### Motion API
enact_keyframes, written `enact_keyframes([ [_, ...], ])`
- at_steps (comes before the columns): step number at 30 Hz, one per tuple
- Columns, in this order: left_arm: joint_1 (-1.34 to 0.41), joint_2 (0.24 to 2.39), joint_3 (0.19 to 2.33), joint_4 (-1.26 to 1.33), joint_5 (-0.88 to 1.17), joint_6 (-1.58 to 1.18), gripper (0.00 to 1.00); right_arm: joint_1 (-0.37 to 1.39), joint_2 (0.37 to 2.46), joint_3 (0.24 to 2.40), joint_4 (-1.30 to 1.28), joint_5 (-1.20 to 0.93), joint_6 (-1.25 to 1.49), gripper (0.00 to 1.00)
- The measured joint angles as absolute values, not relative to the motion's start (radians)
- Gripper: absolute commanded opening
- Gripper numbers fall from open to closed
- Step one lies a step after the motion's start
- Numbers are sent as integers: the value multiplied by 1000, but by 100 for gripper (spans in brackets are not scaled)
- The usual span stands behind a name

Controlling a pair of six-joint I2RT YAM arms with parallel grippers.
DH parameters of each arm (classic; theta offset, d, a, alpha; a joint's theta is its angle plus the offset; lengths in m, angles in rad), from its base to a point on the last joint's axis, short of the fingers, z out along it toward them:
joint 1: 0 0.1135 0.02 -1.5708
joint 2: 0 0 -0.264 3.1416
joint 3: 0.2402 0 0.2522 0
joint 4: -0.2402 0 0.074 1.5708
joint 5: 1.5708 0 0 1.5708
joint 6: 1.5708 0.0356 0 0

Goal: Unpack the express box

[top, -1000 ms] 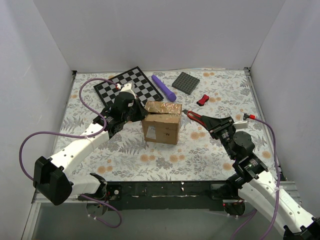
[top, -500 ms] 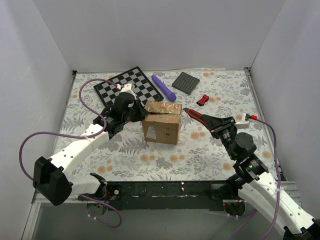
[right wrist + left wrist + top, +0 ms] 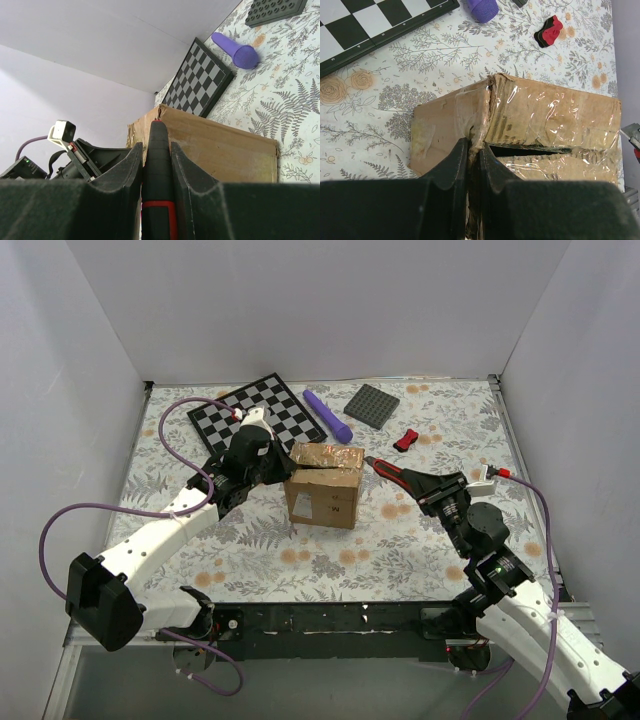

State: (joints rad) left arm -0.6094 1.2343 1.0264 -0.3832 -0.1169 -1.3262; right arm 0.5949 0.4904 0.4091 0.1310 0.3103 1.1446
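**A:** Top external: where is the express box (image 3: 323,490) seen?

**B:** At the middle of the bench (image 3: 420,550), upright. Its left top edge is met by the left gripper (image 3: 270,462). A red-and-black cutter (image 3: 392,471) is aimed at it from the right gripper (image 3: 428,483).

**A:** Left wrist?

**B:** The left gripper is seen pinched narrow on a torn flap edge. The top is covered in glossy tape (slippery, it is judged).

**A:** Right wrist?

**B:** The cutter is clamped between the fingers, its tip near the box's upper corner; contact cannot be told. Light, crushable cardboard is presumed, so bare flap edges are best gripped.
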Motion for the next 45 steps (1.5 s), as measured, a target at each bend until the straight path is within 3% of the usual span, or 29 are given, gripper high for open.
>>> enact_keyframes([
  [29, -617, 1234, 1025, -381, -139, -1351, 0, 595, 514, 387, 158, 277, 1147, 1],
  [45, -641, 1230, 1024, -400, -264, -1414, 0, 583, 588, 554, -55, 133, 1144, 1],
])
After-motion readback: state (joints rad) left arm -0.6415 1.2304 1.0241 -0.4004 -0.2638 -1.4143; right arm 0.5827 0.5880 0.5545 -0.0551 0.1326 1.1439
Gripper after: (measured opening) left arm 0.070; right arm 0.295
